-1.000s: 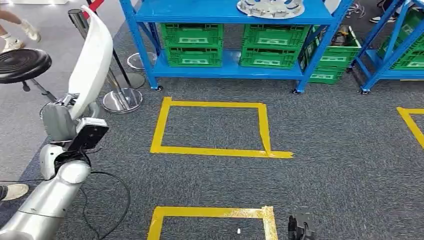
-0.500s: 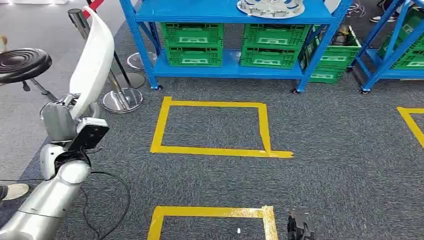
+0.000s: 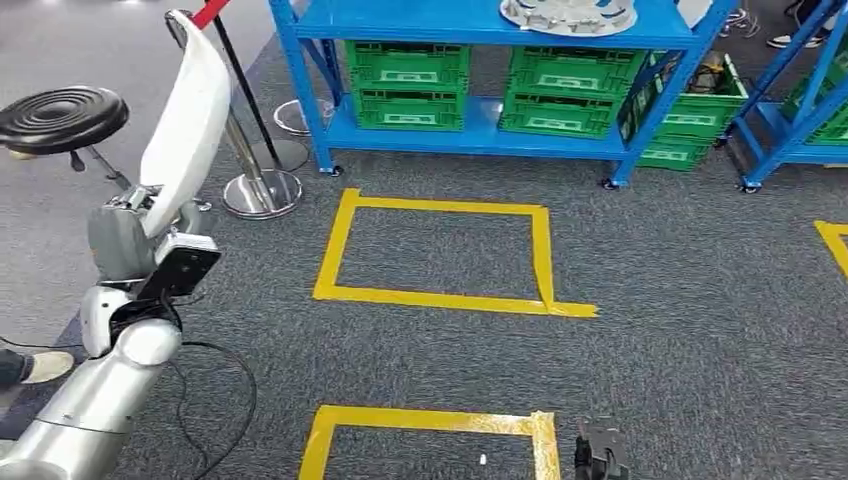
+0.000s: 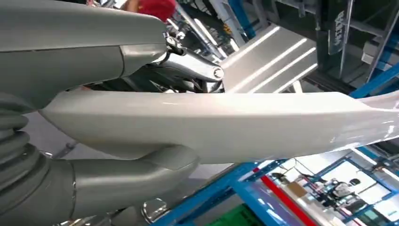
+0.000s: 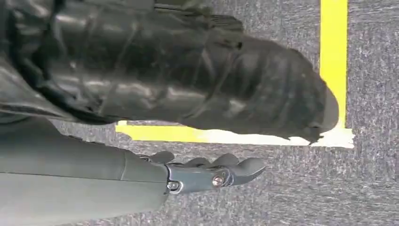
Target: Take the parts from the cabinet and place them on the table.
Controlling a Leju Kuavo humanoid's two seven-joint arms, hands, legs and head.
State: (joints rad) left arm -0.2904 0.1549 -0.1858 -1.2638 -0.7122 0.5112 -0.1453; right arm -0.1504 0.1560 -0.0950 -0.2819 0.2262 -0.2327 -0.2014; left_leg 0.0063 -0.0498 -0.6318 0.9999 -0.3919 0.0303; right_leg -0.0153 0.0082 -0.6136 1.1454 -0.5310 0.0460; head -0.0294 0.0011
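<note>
Part (image 3: 190, 115), a long white curved panel, stands upright in the left hand (image 3: 125, 240), rising from the fist toward the rack ahead. The left wrist view shows the same part (image 4: 226, 125) lying across the palm, with the grey thumb (image 4: 127, 181) curled under it and fingers over its upper side, so the hand grips it firmly.

Right hand (image 5: 207, 172) hangs low beside the robot's body, over carpet and a strip of yellow tape (image 5: 333, 61). Its fingers look drawn together with nothing between them, though at this angle I cannot be sure how tightly they are closed.

Beyond the left hand, further forward, stands a blue rack (image 3: 480, 135) with green crates (image 3: 408, 80) on its lower shelf and a round silver piece (image 3: 568, 14) on the shelf above. To the hand's outer side sits a black stool (image 3: 62, 118), and just past the part a chrome post base (image 3: 262, 192) rests on the floor. A taped yellow square (image 3: 445, 250) marks the carpet between the robot and the rack.

By my judgement the pick-up is done for this one part: it is out of storage and carried. The placing is still to do, since no table is in sight, and the silver piece on the rack may be another part to fetch.
</note>
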